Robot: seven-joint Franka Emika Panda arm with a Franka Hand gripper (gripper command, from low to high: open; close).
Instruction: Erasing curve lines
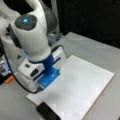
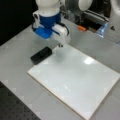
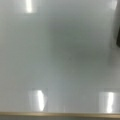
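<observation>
The white board (image 1: pixel 82 85) (image 2: pixel 75 80) lies flat on the grey table, and its surface fills the wrist view (image 3: pixel 60 62). No curve lines show on it in any view. The black eraser block (image 2: pixel 41 55) (image 1: pixel 48 112) rests at the board's corner, free of the arm; its dark edge shows at the wrist view's right (image 3: pixel 118 35). My gripper (image 2: pixel 60 45) hangs over the board's corner close to the eraser, with nothing seen in it. In a front view the white and blue hand (image 1: pixel 42 72) hides the fingers.
A small orange object (image 2: pixel 81 28) (image 1: pixel 9 79) lies on the table behind the arm. The robot's base and cables (image 2: pixel 100 22) stand at the back. A dark perforated surface (image 2: pixel 15 110) borders the table. The board's wooden edge (image 3: pixel 60 114) runs along the wrist view's bottom.
</observation>
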